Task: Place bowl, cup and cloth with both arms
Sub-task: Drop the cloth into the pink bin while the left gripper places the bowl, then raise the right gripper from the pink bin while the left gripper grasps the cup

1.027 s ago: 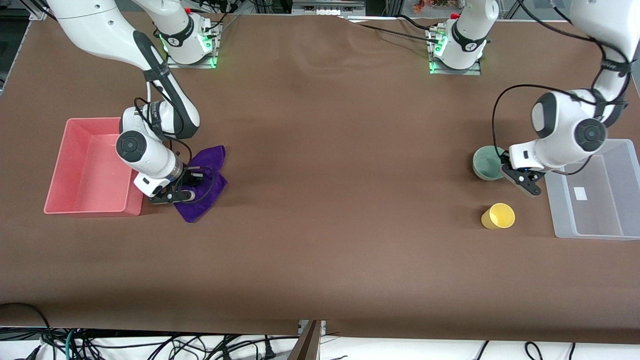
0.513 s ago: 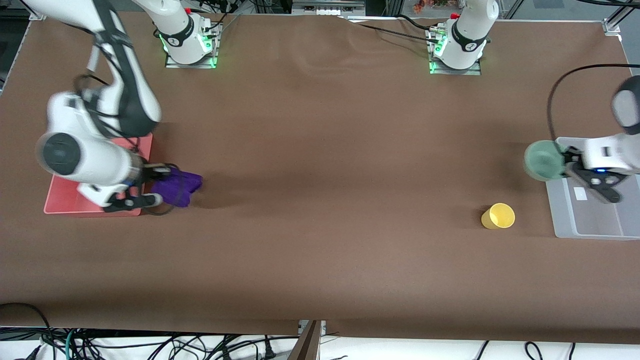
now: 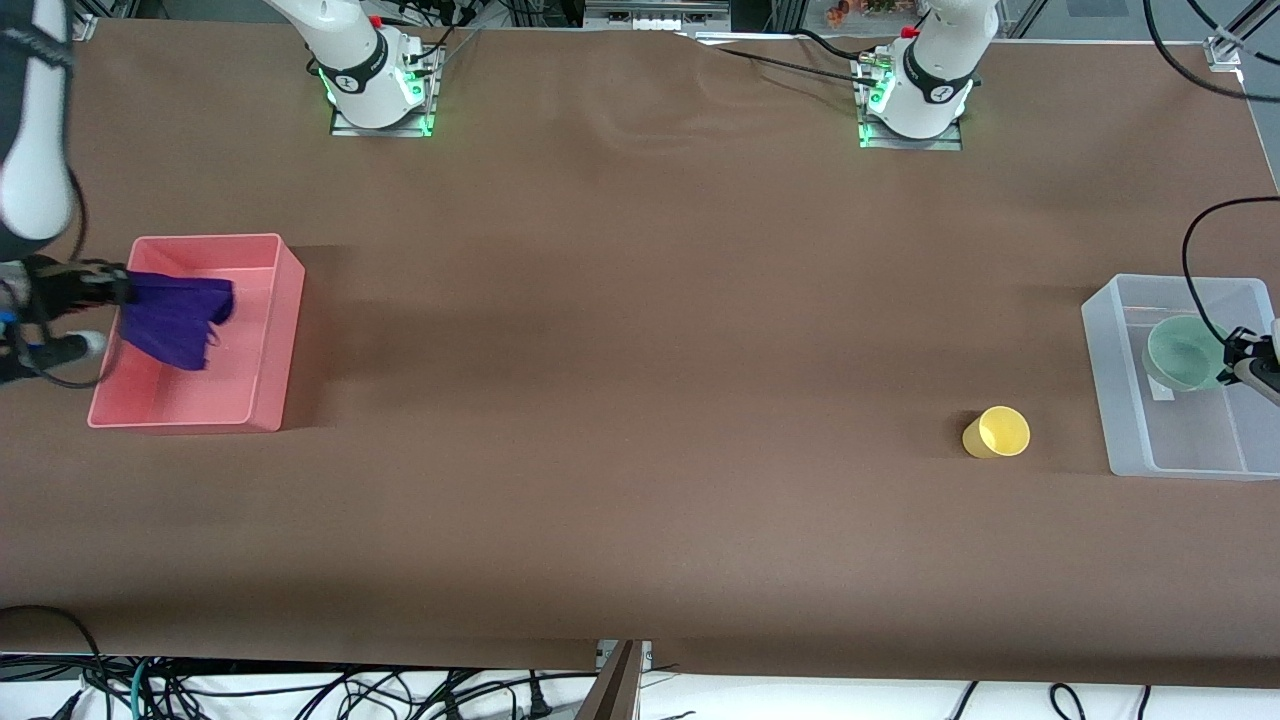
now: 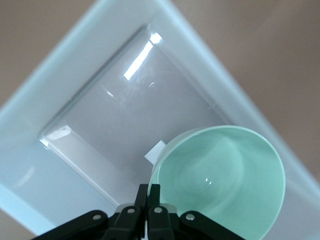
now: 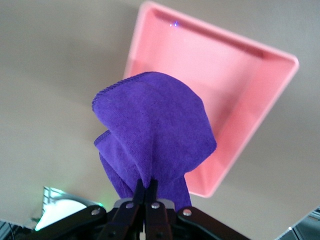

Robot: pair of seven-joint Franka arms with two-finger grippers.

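Note:
My left gripper is shut on the rim of the pale mint-green bowl and holds it over the clear plastic bin. In the left wrist view the bowl hangs from the gripper above the bin. My right gripper is shut on the purple cloth, which hangs over the pink tray. The right wrist view shows the cloth draped from the gripper above the tray. The yellow cup stands on the table near the clear bin, toward the middle of the table from it.
The brown table covering stretches between the tray at the right arm's end and the bin at the left arm's end. Both arm bases stand along the table's edge farthest from the front camera. Cables hang below the table's nearest edge.
My left gripper has carried the bowl from the table to over the clear bin. My right gripper has lifted the cloth off the table and moved it over the pink tray.

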